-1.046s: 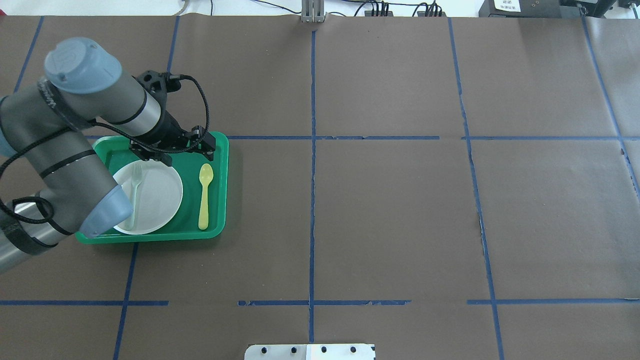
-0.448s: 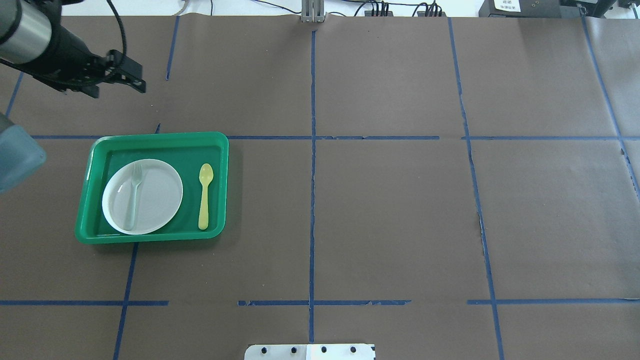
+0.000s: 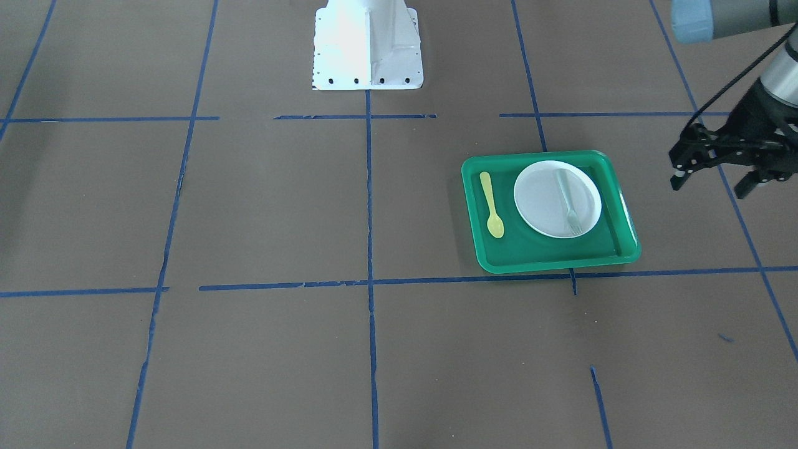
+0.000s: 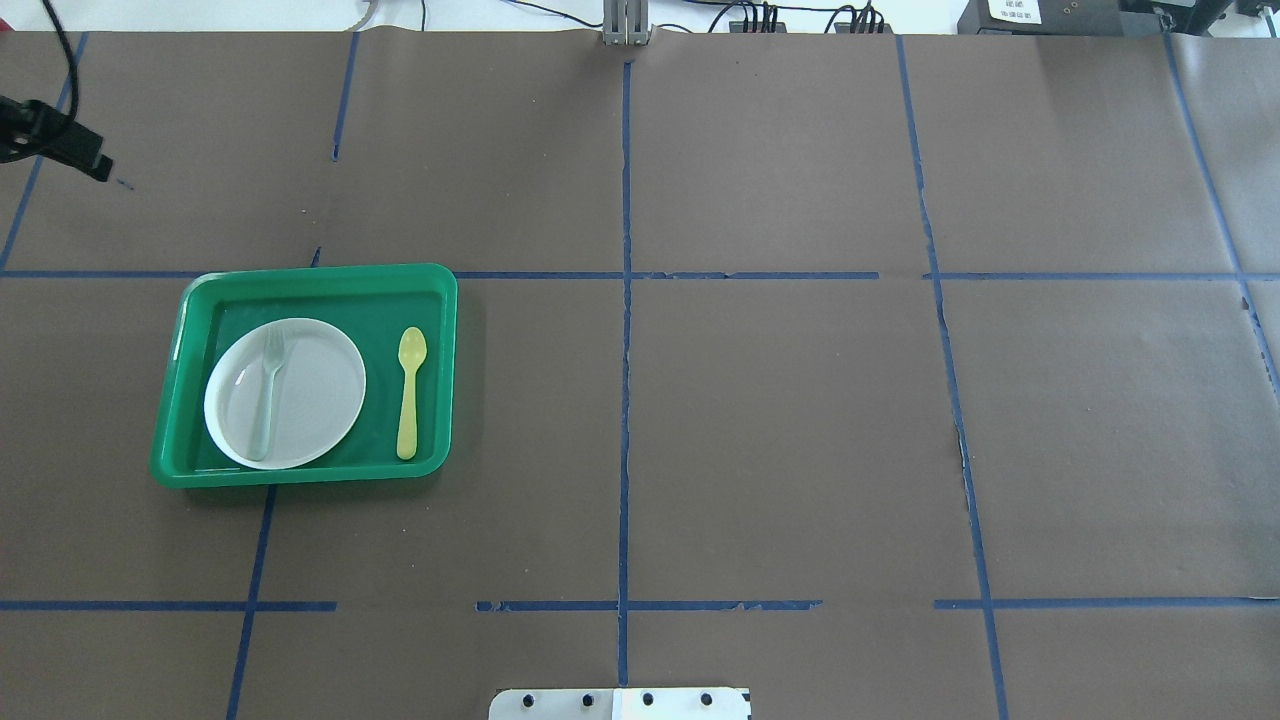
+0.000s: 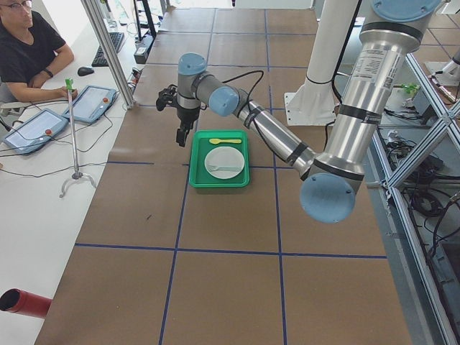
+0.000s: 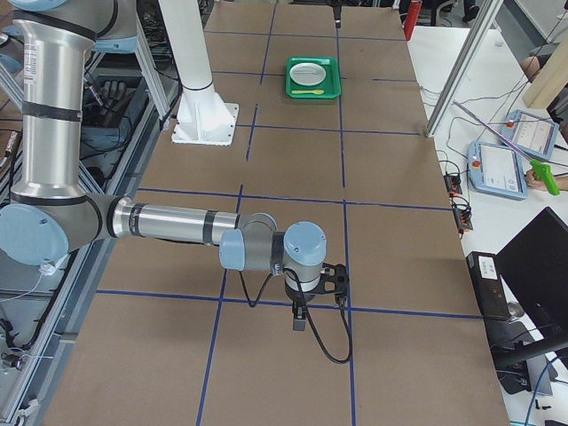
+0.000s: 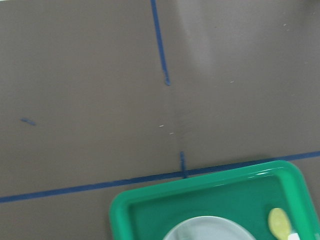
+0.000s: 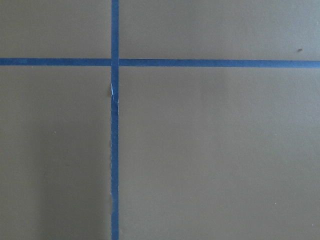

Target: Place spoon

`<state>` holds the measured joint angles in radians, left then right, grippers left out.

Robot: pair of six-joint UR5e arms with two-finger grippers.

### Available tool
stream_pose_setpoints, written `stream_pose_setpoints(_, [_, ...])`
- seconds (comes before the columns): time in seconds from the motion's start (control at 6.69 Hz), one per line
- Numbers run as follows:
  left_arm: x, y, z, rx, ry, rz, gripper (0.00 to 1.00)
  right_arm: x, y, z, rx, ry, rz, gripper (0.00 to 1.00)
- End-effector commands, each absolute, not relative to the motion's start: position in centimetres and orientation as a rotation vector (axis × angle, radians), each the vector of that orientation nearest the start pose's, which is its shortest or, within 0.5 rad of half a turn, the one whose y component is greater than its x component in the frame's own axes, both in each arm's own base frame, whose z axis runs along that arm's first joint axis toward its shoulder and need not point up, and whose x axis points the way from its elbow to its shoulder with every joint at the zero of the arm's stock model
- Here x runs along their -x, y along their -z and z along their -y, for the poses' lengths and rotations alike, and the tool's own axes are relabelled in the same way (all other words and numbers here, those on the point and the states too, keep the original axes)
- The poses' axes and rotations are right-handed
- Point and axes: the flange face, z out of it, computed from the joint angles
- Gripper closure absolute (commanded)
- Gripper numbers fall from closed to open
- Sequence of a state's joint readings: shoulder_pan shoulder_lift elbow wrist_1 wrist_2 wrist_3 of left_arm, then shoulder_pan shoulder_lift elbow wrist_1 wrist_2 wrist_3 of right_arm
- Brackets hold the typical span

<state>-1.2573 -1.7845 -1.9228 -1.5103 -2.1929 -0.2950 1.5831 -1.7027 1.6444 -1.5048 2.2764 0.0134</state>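
Observation:
The yellow spoon [image 4: 410,395] lies flat in the green tray [image 4: 300,272], to the right of the white plate [image 4: 315,400], bowl pointing away from the robot. It also shows in the front view [image 3: 492,204] and the left wrist view [image 7: 280,223]. My left gripper [image 3: 709,186] is open and empty, off the tray's far left side and apart from it. Only one of its fingers [image 4: 82,153] shows overhead. My right gripper [image 6: 302,312] hangs over bare table far from the tray. It is open.
A pale grey-green fork [image 4: 268,390] lies on the plate. Brown paper with blue tape lines covers the table [image 4: 780,430]. The robot's white base [image 3: 368,43] stands at the near edge. An operator sits beyond the far edge.
My left arm has pulled away from over the tray toward the far left, almost out of the overhead view. The spoon, plate and fork have not moved.

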Motion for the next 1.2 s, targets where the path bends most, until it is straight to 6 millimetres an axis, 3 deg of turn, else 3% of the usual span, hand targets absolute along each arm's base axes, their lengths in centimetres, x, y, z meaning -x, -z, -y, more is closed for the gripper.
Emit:
stream_pose_setpoints(0.0, [-0.5,-51.6,53.3,-0.191,-0.217,-0.713,0.00,-7.4,-68.2,43.5,-0.007,-0.022,0.706,0.00])
stream_pose_setpoints(0.15, [4.3,-55.9,51.9,-0.166,-0.176,-0.701,0.00,-7.4,-68.2,43.5,-0.007,-0.022,0.706,0.00])
stream_pose_setpoints(0.3, [6.5,-60.7,49.0,-0.100,-0.126,-0.702,0.00,-7.4,-68.2,43.5,-0.007,-0.022,0.706,0.00])
stream_pose_setpoints(0.6, [7.8,-62.7,47.3,-0.060,-0.074,-0.742,0.00,-7.4,-68.2,43.5,-0.007,-0.022,0.706,0.00])
stream_pose_setpoints(0.9, [7.5,-65.2,45.3,-0.011,-0.054,-0.771,0.00,-7.4,-68.2,43.5,-0.007,-0.022,0.706,0.00])
stream_pose_setpoints(1.05, [7.3,-67.4,44.2,0.026,-0.043,-0.776,0.00,-7.4,-68.2,43.5,-0.007,-0.022,0.706,0.00])
